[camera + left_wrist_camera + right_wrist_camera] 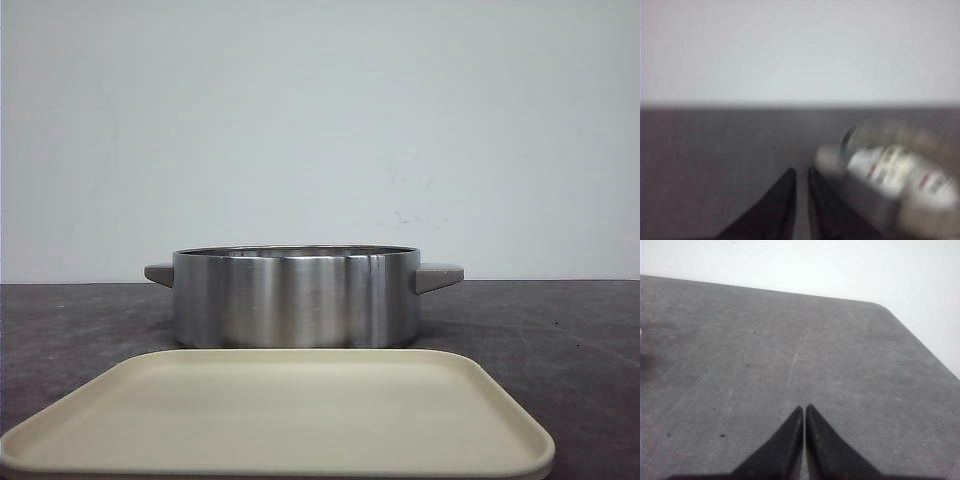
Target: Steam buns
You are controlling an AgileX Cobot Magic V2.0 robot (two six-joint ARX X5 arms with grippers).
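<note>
I cannot make out for certain in any view whether there are buns. A steel pot (296,297) with grey side handles stands in the middle of the dark table, and its inside is hidden from the front view. An empty beige tray (275,415) lies in front of it. In the blurred left wrist view, my left gripper (801,174) is empty over the table, its black fingers nearly together. The smeared shiny pot with a grey handle and white patches stands just beside it; I cannot tell what the patches are. My right gripper (804,409) is shut and empty over bare table. Neither gripper shows in the front view.
The dark grey table (790,350) has a rounded far corner and an edge running along one side in the right wrist view. A plain white wall stands behind the table.
</note>
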